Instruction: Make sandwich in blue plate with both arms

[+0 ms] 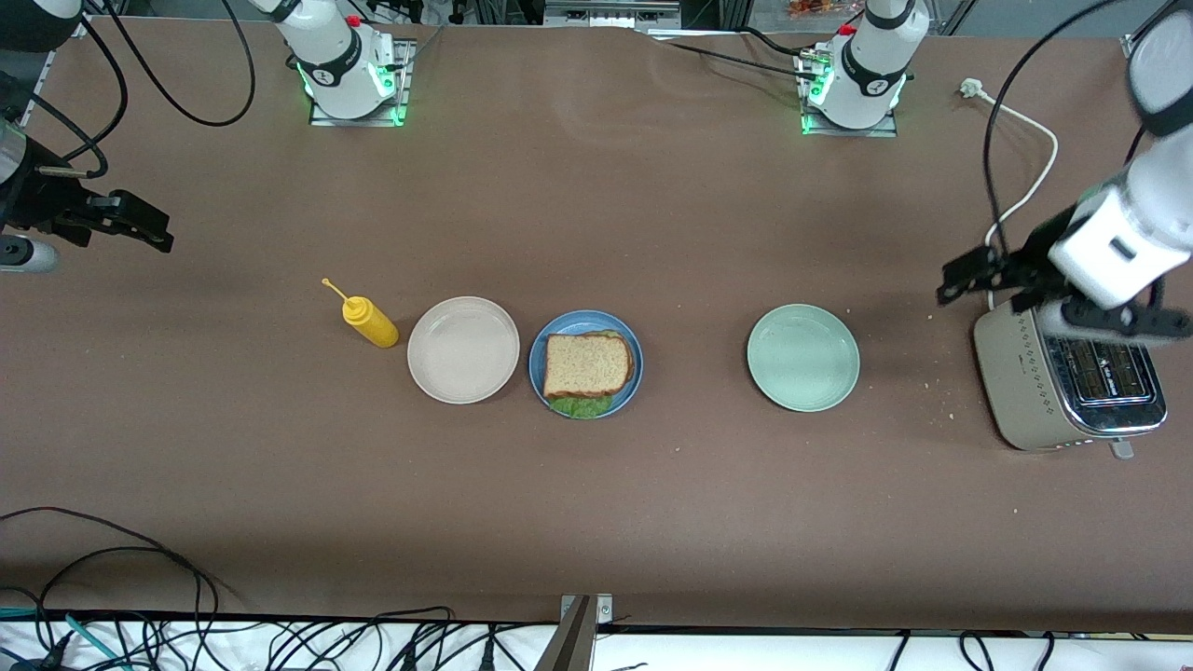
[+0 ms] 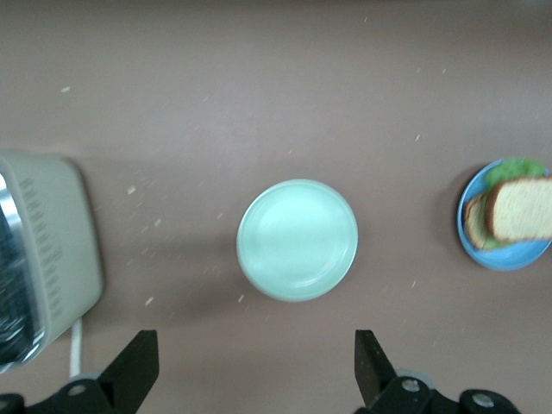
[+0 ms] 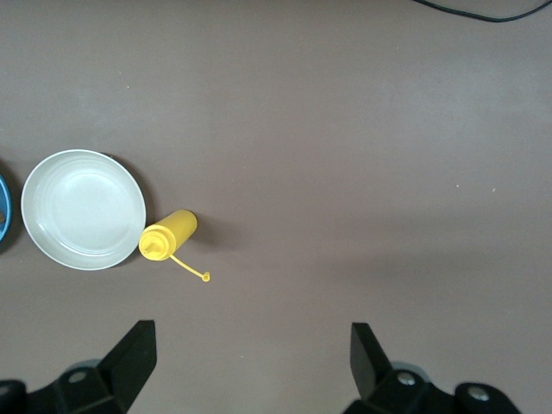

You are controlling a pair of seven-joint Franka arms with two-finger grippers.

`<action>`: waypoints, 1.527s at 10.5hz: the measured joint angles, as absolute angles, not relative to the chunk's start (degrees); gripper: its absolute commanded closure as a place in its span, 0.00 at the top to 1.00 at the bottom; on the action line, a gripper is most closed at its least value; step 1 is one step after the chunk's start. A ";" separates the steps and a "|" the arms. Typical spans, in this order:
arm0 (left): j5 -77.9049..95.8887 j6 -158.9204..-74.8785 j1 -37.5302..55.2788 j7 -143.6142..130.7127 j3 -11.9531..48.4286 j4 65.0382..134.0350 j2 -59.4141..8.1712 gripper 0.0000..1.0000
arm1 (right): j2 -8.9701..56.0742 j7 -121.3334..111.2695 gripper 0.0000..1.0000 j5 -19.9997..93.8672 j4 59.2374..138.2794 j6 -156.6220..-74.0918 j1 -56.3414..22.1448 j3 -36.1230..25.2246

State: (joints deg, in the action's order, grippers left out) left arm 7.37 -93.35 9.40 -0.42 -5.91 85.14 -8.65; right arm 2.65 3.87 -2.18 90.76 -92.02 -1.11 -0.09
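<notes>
Two plates (image 1: 463, 349) (image 1: 802, 357) flanking sandwich (image 1: 588, 364)

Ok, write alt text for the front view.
A finished sandwich sits on the blue plate mid-table, between an empty beige plate and an empty pale green plate. Both pincers are open: right pincer above bare table, left pincer beside the toaster.

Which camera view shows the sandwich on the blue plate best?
The front view: the whole sandwich lies on the blue plate, lettuce peeking out. The left wrist view shows it blurred at the edge; the right wrist view shows only the plate's rim.
</notes>
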 measured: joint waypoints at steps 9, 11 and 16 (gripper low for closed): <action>-2.21 -84.64 6.54 -1.47 -5.03 87.00 -0.12 1.00 | 2.69 3.87 1.00 -1.39 90.71 -92.03 -1.15 0.05; -2.23 -84.47 6.54 -2.15 -4.81 86.99 -0.12 1.00 | 2.69 3.87 1.00 -1.39 90.70 -92.03 -1.15 0.05; -2.23 -84.45 6.54 -2.84 -4.82 86.99 -0.13 1.00 | 2.69 3.87 1.00 -1.38 90.70 -92.03 -1.14 0.05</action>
State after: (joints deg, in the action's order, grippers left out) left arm -2.23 -84.45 6.54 -2.84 -4.82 86.99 -0.13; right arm 2.69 3.87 -1.38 90.70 -92.03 -1.14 0.05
